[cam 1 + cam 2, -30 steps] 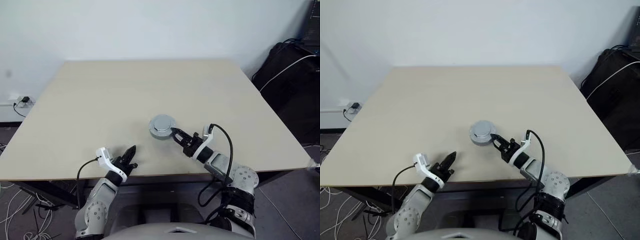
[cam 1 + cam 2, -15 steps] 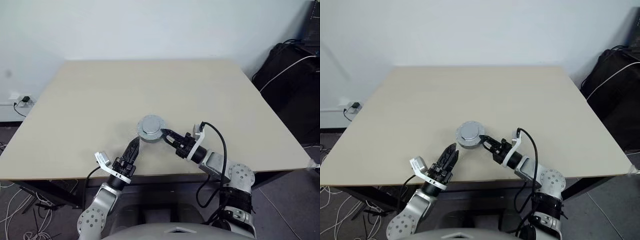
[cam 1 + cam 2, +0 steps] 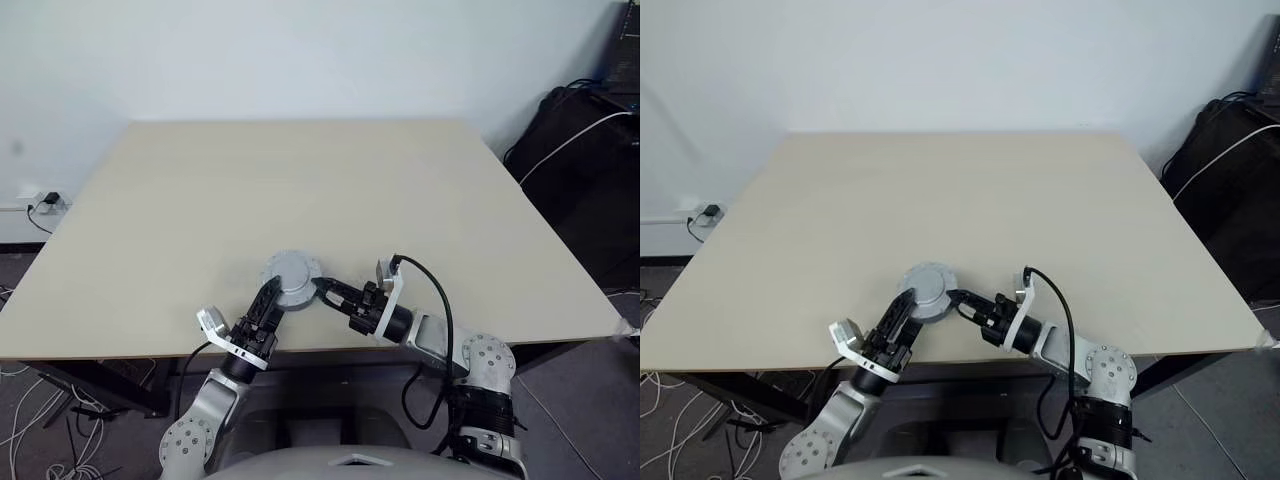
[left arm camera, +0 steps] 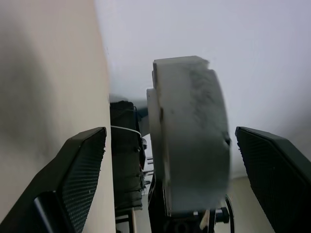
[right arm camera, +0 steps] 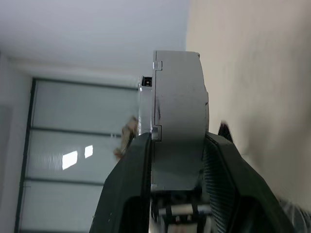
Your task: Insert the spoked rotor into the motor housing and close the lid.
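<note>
So we're at the closing-up end of the job, I'd say: the round light-grey metal motor housing with its lid on looks assembled already, since no copper windings or spokes are showing. It's low over the near edge of the pale beige matte surface, held between the two arms. The right gripper has its jaws clamped on the puck's rim; in the right wrist view the black fingers pinch the thick disc edge-on. The left gripper has its jaws spread wide either side of it, not touching. Next move probably needs the left jaws to close squarely on the smooth rim, which looks slippery.
</note>
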Action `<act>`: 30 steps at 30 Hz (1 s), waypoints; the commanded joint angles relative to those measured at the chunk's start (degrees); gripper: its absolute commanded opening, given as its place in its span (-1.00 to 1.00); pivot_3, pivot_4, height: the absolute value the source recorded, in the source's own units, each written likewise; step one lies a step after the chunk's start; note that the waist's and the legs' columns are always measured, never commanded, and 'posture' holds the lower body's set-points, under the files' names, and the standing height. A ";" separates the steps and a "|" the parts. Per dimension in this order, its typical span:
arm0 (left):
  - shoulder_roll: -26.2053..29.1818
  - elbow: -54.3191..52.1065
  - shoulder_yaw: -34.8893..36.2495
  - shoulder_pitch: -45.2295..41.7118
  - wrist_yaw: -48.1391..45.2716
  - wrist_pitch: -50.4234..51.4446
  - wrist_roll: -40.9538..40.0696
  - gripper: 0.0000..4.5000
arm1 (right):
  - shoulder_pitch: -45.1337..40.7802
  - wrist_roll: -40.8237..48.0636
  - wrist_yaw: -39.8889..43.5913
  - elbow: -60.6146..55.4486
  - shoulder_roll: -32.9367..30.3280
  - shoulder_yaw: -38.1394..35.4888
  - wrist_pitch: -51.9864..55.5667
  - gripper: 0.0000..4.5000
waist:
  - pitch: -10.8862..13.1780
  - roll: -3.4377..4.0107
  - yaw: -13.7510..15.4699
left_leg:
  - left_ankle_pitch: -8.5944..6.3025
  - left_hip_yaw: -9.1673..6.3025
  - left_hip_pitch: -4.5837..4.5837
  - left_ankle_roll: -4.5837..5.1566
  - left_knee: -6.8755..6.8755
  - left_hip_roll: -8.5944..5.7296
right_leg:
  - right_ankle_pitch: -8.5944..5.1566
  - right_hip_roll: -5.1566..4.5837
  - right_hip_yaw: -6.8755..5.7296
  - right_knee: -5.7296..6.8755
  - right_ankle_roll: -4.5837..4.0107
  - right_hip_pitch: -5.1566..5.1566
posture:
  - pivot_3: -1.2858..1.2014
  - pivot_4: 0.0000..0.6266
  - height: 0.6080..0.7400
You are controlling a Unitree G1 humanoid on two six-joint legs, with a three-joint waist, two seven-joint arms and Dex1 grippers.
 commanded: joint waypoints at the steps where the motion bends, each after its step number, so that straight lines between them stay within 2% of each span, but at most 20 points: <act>1: -6.51 -0.65 -1.78 -1.22 -0.18 0.52 -1.43 0.99 | -0.47 4.35 0.71 -2.59 -0.76 1.40 -0.37 -0.47 | 0.00 0.00 0.00 | 0.00 0.00 0.01 0.00 0.01 0.00 | 0.00 0.00 0.00 0.00 0.00 0.01 | 0.03 -1.00 1.00; 3: -6.35 -0.56 -1.89 -1.20 0.14 1.05 -2.02 0.99 | -0.31 4.76 0.70 -2.36 -1.40 2.09 -0.92 -0.47 | 0.01 -0.02 0.07 | 0.00 0.00 0.01 0.00 0.02 0.00 | 0.00 -0.01 0.00 0.00 0.01 0.03 | 0.03 -1.00 1.00; 6: -6.31 -0.15 -1.77 -1.25 1.30 1.80 -2.88 0.75 | -0.25 5.12 0.55 -2.01 -2.00 2.74 -1.76 -0.47 | 0.01 -0.02 0.09 | 0.00 -0.01 0.01 0.01 0.02 0.00 | 0.00 -0.02 0.00 0.00 0.02 0.02 | 0.03 -1.00 1.00; 11: -6.08 -0.25 -1.77 -1.06 1.43 2.03 -3.28 -0.01 | -0.16 5.34 0.30 -1.59 -2.65 3.62 -2.97 -0.47 | 0.03 -0.05 0.11 | 0.00 -0.01 0.01 0.01 0.02 0.00 | 0.00 0.00 0.00 0.00 0.02 0.02 | 0.03 -1.00 1.00; 12: -6.02 -0.30 -1.83 -1.04 1.55 2.03 -3.37 -0.08 | -0.12 5.44 0.24 -1.61 -2.74 3.81 -3.14 -0.47 | 0.03 -0.05 0.11 | 0.00 -0.01 0.00 0.01 0.02 0.00 | 0.00 0.00 0.00 0.00 0.02 0.02 | 0.03 -1.00 1.00; 14: -5.90 -0.45 -1.96 -0.99 1.75 2.00 -3.53 -0.08 | -0.03 5.50 0.12 -1.79 -2.95 4.15 -3.46 -0.47 | 0.03 -0.05 0.12 | 0.00 -0.01 0.01 0.01 0.02 0.00 | 0.00 -0.01 0.00 0.00 0.02 0.02 | 0.03 -1.00 1.00; 20: -5.70 -0.66 -2.05 -0.95 1.90 1.70 -3.31 -0.08 | 0.61 -1.58 2.85 -6.68 -4.39 6.88 -7.37 -0.47 | 0.03 -0.06 0.16 | 0.00 -0.01 0.01 0.01 0.02 0.00 | 0.00 0.01 0.00 0.00 0.02 0.02 | 0.03 -1.00 1.00; 25: -6.44 -0.97 -0.28 -2.27 2.02 -2.38 -1.25 -0.08 | 0.86 -1.80 4.63 -8.18 -6.06 7.41 -7.98 0.24 | 0.06 -0.11 0.24 | 0.00 0.00 0.01 0.01 0.04 -0.01 | 0.01 0.00 0.00 -0.01 0.03 0.03 | 0.03 -1.00 1.00; 30: -6.10 0.98 2.48 -7.18 2.88 -6.61 0.31 -0.08 | 1.50 -2.60 5.45 -10.89 -9.57 7.78 -8.08 0.99 | 0.10 -0.17 0.53 | 0.00 -0.01 0.01 0.01 0.04 0.00 | 0.01 0.00 -0.01 0.00 0.03 0.03 | 0.03 -1.00 1.00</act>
